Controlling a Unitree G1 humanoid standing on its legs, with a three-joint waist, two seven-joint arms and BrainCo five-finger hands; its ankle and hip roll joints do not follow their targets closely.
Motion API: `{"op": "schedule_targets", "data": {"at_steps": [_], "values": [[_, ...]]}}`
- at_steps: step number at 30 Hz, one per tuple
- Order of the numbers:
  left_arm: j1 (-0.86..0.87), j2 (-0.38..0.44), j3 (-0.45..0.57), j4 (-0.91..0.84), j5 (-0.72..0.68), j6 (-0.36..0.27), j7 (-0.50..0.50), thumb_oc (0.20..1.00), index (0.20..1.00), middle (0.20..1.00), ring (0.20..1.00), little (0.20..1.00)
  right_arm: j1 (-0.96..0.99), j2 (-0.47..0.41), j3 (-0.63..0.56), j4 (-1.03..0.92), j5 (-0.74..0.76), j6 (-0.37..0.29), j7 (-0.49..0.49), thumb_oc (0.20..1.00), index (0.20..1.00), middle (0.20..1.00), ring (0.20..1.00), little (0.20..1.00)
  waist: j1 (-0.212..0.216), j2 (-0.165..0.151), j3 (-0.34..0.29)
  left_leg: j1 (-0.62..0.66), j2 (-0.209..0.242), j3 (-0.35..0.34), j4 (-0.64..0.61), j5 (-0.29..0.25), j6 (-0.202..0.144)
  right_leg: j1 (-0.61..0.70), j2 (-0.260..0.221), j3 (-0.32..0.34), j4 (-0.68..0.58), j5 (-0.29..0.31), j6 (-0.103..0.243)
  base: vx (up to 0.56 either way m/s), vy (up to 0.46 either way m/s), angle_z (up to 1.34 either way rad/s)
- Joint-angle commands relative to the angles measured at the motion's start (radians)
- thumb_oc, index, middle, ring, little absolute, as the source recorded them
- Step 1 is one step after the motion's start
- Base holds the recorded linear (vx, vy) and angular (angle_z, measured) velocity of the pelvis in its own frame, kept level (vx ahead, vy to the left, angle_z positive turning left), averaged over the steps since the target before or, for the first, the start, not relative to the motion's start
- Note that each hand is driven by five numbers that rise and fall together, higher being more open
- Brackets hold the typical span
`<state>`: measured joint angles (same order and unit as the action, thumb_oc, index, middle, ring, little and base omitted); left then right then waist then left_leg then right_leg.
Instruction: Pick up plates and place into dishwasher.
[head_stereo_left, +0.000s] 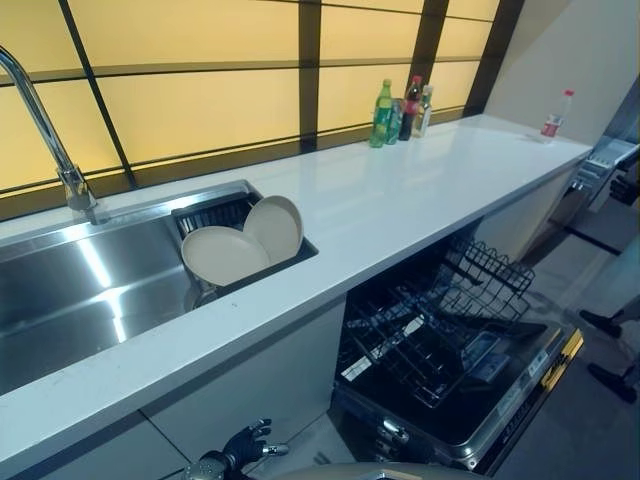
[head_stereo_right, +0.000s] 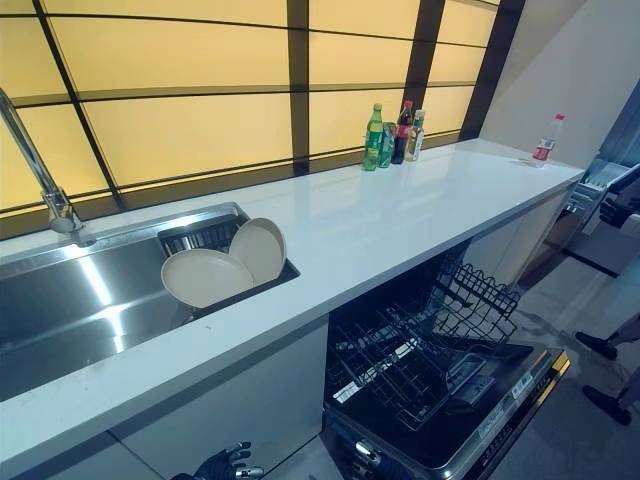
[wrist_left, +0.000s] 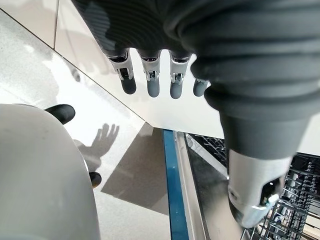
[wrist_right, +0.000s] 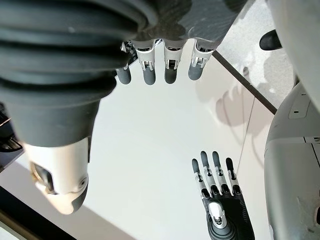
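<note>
1. In the sink (head_stereo_left: 70, 290), at its right end: two cream plates (head_stereo_left: 245, 245) are propped on edge, overlapping.
2. Below the counter (head_stereo_left: 420, 190): the dishwasher (head_stereo_left: 450, 350) is seen open, its wire rack pulled out.
3. Left hand (wrist_left: 160, 80): fingers straight, nothing held.
4. Right hand (wrist_right: 160, 67): fingers relaxed, nothing held.
5. Bottles (head_stereo_left: 400, 110) are stood at the counter's back.

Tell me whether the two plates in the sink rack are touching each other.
Cannot tell. In the left eye view the front plate overlaps the rear plate in the sink rack, hiding any contact or gap.
</note>
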<state>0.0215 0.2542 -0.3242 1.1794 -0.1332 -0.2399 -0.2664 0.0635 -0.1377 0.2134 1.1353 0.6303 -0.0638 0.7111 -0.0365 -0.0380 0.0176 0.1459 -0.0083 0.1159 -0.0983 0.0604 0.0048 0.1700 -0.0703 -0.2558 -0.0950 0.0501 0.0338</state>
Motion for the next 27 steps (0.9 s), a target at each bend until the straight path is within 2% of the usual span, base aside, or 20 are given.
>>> {"op": "schedule_targets", "data": {"at_steps": [1,4,9,13,14,15,16,17,18,19,20,21,23,25,27], "values": [[-0.094,-0.08,-0.042,-0.024,0.002,-0.021,-0.009,1.0,1.0,1.0,1.0,1.0,-0.108,-0.027,0.022,-0.059,-0.01,-0.035,0.001,1.0,1.0,1.0,1.0,1.0,0.032,0.066,0.137,0.02,-0.023,-0.016,0.016,-0.129,-0.008,-0.017,0.014,0.003,0.057,-0.108,0.042,0.0,0.0,0.0],[-0.095,-0.075,-0.042,-0.035,-0.025,-0.029,-0.019,1.0,1.0,1.0,1.0,1.0,-0.108,-0.03,0.023,-0.064,0.004,-0.043,-0.009,1.0,1.0,1.0,1.0,1.0,0.033,0.067,0.138,0.019,-0.023,-0.015,0.016,-0.129,-0.01,-0.017,0.013,0.002,0.055,-0.107,0.044,0.0,0.0,0.0],[-0.092,-0.076,-0.056,-0.087,-0.112,-0.06,-0.152,1.0,1.0,1.0,1.0,1.0,-0.115,-0.032,0.024,-0.081,-0.002,-0.074,-0.049,1.0,1.0,1.0,1.0,1.0,0.032,0.073,0.141,0.017,-0.021,-0.014,0.014,-0.128,-0.012,-0.02,0.01,0.0,0.056,-0.105,0.044,0.0,0.0,0.0],[-0.1,-0.054,-0.084,-0.258,-0.164,-0.106,-0.329,1.0,1.0,1.0,1.0,1.0,-0.118,-0.044,0.023,-0.119,-0.019,-0.055,-0.082,1.0,1.0,1.0,1.0,1.0,0.033,0.085,0.148,0.014,-0.021,-0.017,0.011,-0.126,-0.015,-0.023,0.007,-0.002,0.053,-0.1,0.047,-0.02,0.026,0.0],[-0.099,-0.042,-0.096,-0.31,-0.184,-0.096,-0.355,1.0,1.0,1.0,1.0,1.0,-0.119,-0.049,0.024,-0.126,-0.019,-0.051,-0.087,1.0,1.0,1.0,1.0,1.0,0.033,0.088,0.149,0.013,-0.02,-0.018,0.011,-0.126,-0.015,-0.025,0.006,-0.002,0.054,-0.1,0.047,-0.04,0.046,0.0],[-0.1,-0.014,-0.112,-0.418,-0.242,-0.095,-0.436,1.0,1.0,1.0,1.0,1.0,-0.121,-0.057,0.024,-0.139,-0.018,-0.041,-0.102,1.0,1.0,1.0,1.0,1.0,0.034,0.096,0.153,0.01,-0.02,-0.021,0.011,-0.123,-0.015,-0.028,0.004,-0.002,0.056,-0.098,0.048,-0.04,0.053,0.0],[-0.103,0.001,-0.113,-0.473,-0.297,-0.069,-0.488,1.0,1.0,1.0,1.0,1.0,-0.122,-0.06,0.023,-0.143,-0.017,-0.037,-0.11,1.0,1.0,1.0,1.0,1.0,0.036,0.099,0.154,0.008,-0.021,-0.022,0.011,-0.122,-0.015,-0.029,0.003,-0.003,0.056,-0.098,0.047,-0.04,0.064,0.0],[-0.114,0.018,-0.102,-0.579,-0.422,-0.015,-0.602,1.0,1.0,1.0,1.0,1.0,-0.125,-0.065,0.018,-0.139,-0.017,-0.036,-0.118,1.0,1.0,1.0,1.0,1.0,0.04,0.106,0.155,0.005,-0.021,-0.026,0.011,-0.121,-0.013,-0.031,0.0,-0.007,0.055,-0.096,0.047,-0.03,0.043,0.0],[-0.117,0.022,-0.094,-0.616,-0.478,0.001,-0.647,1.0,1.0,1.0,1.0,1.0,-0.126,-0.066,0.016,-0.137,-0.017,-0.036,-0.118,1.0,1.0,1.0,1.0,1.0,0.041,0.108,0.156,0.005,-0.021,-0.027,0.011,-0.121,-0.013,-0.03,0.0,-0.008,0.055,-0.096,0.046,-0.03,0.04,0.0],[-0.127,0.028,-0.07,-0.716,-0.615,0.084,-0.724,1.0,1.0,1.0,1.0,1.0,-0.128,-0.067,0.009,-0.129,-0.015,-0.038,-0.12,1.0,1.0,1.0,1.0,1.0,0.047,0.112,0.155,0.004,-0.022,-0.031,0.011,-0.121,-0.011,-0.03,-0.002,-0.011,0.054,-0.095,0.045,0.0,0.0,0.0],[-0.14,0.009,-0.015,-0.85,-0.721,0.215,-0.759,1.0,1.0,1.0,1.0,1.0,-0.127,-0.063,-0.003,-0.112,-0.019,-0.049,-0.118,1.0,1.0,1.0,1.0,1.0,0.055,0.112,0.153,0.004,-0.022,-0.035,0.011,-0.123,-0.009,-0.026,-0.004,-0.015,0.051,-0.094,0.044,0.0,0.0,0.0],[-0.145,0.0,0.005,-0.894,-0.771,0.261,-0.773,1.0,1.0,1.0,1.0,1.0,-0.126,-0.06,-0.007,-0.107,-0.022,-0.054,-0.119,1.0,1.0,1.0,1.0,1.0,0.057,0.112,0.152,0.004,-0.022,-0.036,0.011,-0.124,-0.008,-0.024,-0.005,-0.016,0.05,-0.093,0.044,0.01,-0.034,0.02],[-0.176,-0.062,0.071,-1.044,-0.949,0.412,-0.807,1.0,1.0,1.0,1.0,1.0,-0.126,-0.042,-0.016,-0.079,-0.022,-0.071,-0.114,1.0,1.0,1.0,1.0,1.0,0.067,0.102,0.143,0.006,-0.02,-0.043,0.011,-0.13,-0.009,-0.017,-0.004,-0.018,0.043,-0.092,0.043,0.02,-0.071,0.03],[-0.194,-0.087,0.083,-1.115,-1.025,0.41,-0.781,1.0,1.0,1.0,1.0,1.0,-0.13,-0.031,-0.01,-0.069,-0.014,-0.071,-0.119,1.0,1.0,1.0,1.0,1.0,0.068,0.095,0.139,0.009,-0.018,-0.047,0.011,-0.133,-0.012,-0.011,0.001,-0.014,0.041,-0.095,0.04,0.03,-0.075,0.07],[-0.226,-0.102,0.085,-1.216,-1.14,0.387,-0.707,1.0,1.0,1.0,1.0,1.0,-0.13,-0.019,-0.001,-0.06,-0.004,-0.071,-0.127,1.0,1.0,1.0,1.0,1.0,0.068,0.088,0.135,0.012,-0.016,-0.051,0.011,-0.136,-0.013,-0.006,0.005,-0.012,0.039,-0.098,0.038,0.03,-0.051,0.03]]}}
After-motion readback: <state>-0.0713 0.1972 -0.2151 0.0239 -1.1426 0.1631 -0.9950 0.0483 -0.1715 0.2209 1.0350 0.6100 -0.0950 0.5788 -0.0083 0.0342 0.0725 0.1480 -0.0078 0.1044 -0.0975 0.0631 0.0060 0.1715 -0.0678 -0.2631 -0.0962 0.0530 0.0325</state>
